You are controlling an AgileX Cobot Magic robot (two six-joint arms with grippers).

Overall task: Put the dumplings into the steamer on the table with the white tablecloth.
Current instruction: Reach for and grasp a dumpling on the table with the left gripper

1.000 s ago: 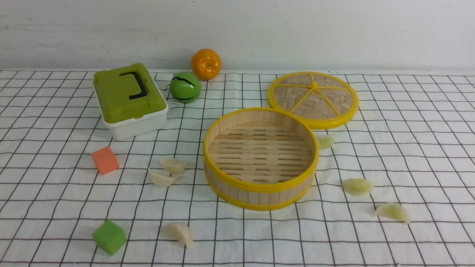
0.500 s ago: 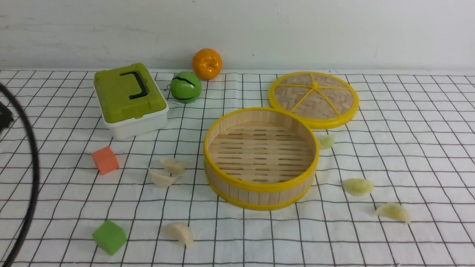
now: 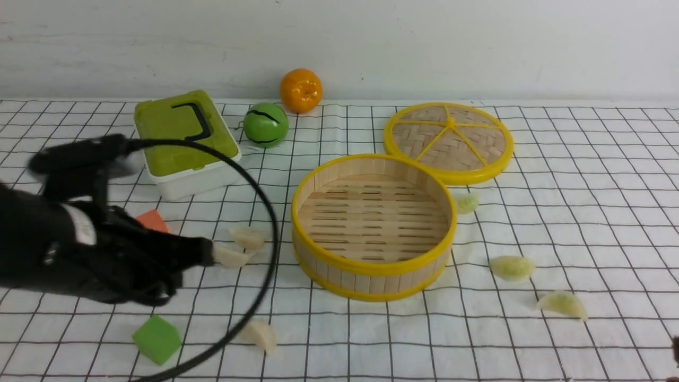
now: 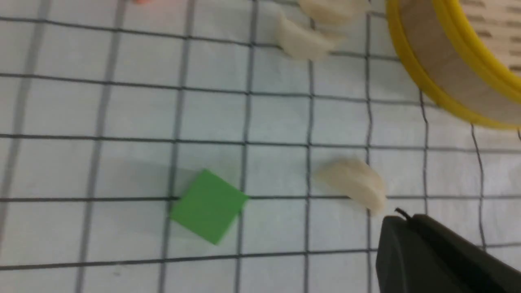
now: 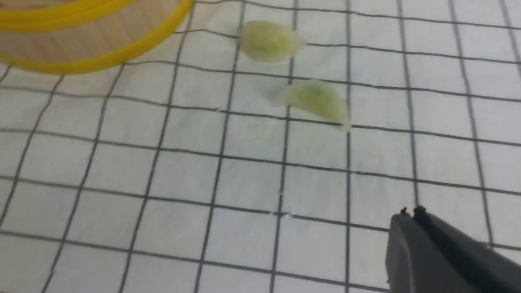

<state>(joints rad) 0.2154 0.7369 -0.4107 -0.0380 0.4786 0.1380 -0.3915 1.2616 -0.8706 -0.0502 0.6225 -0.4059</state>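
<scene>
Both grippers are shut and empty. The left gripper point(image 4: 401, 215) has its jaws pressed together. In its wrist view the lone white dumpling point(image 4: 353, 188) shows just beside the tips, and the paired white dumplings point(image 4: 303, 40) lie farther ahead, near the steamer point(image 4: 443, 77) wall. From the front the tips overlap one of that pair, so we cannot tell which piece is aimed at. The right gripper point(image 5: 410, 212) is also closed on nothing, with two greenish dumplings point(image 5: 313, 99) well ahead of its tips. The third greenish dumpling point(image 3: 467, 202) lies just right of the steamer. The steamer floor is bare, and all six pieces rest on the white tablecloth point(image 3: 583, 212).

We judge the step in hand to be the approach to a first pick. The jaws should open before descending, since closed tips would shove a piece along the cloth. They should then straddle the crescent across its narrow back.

For clearance, the green cube point(image 4: 208, 205) sits to the left of the lone dumpling, well apart from the tips. The raised yellow rim must be cleared on the carry. The cable point(image 3: 268, 223) loops near that rim. Open cloth surrounds the right jaws.
</scene>
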